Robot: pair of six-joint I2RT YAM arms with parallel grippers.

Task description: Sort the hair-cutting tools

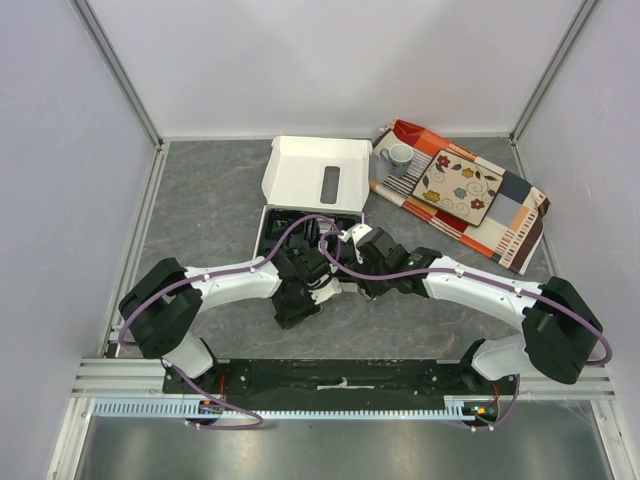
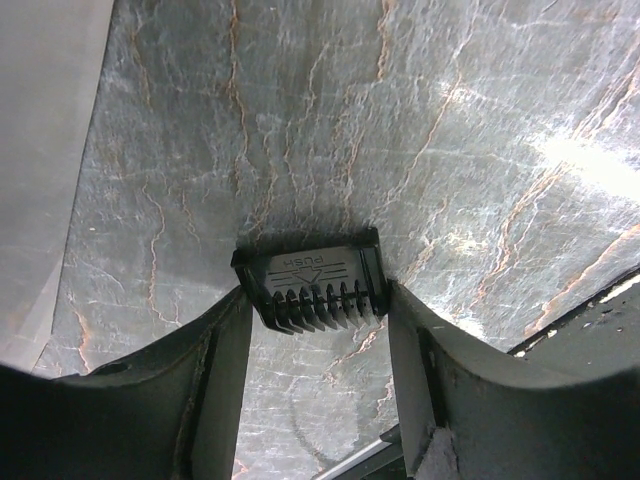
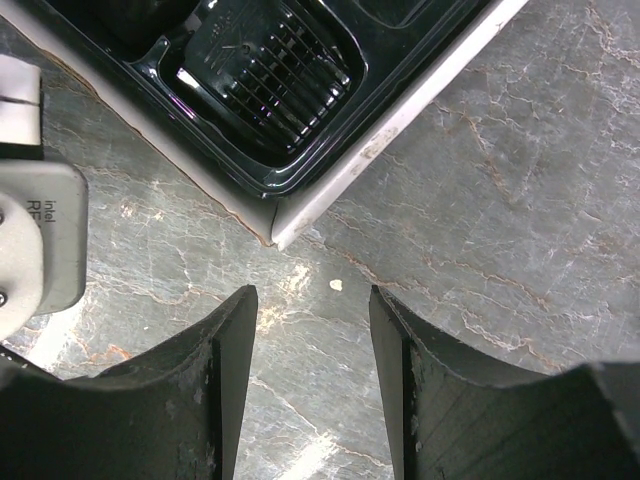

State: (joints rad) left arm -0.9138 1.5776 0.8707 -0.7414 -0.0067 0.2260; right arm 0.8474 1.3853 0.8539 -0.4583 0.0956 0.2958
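Note:
A small black comb attachment (image 2: 315,285) marked PUSH lies on the grey stone table, teeth toward the camera. My left gripper (image 2: 318,300) has it between the fingertips, each finger against one side; from above this gripper (image 1: 297,300) hangs just in front of the box. My right gripper (image 3: 310,310) is open over bare table, nothing between its fingers, a little short of the corner of the white box (image 3: 330,185). Another comb attachment (image 3: 265,75) rests in the box's black tray (image 3: 230,160). The clipper and the cable are hidden behind the arms.
The white box (image 1: 315,175) stands with its lid up at the middle back, its tray (image 1: 275,225) partly under the arms. At the back right a patterned cloth (image 1: 505,215) carries a grey mug (image 1: 398,157) and a flowered square plate (image 1: 458,187). Side walls enclose the table.

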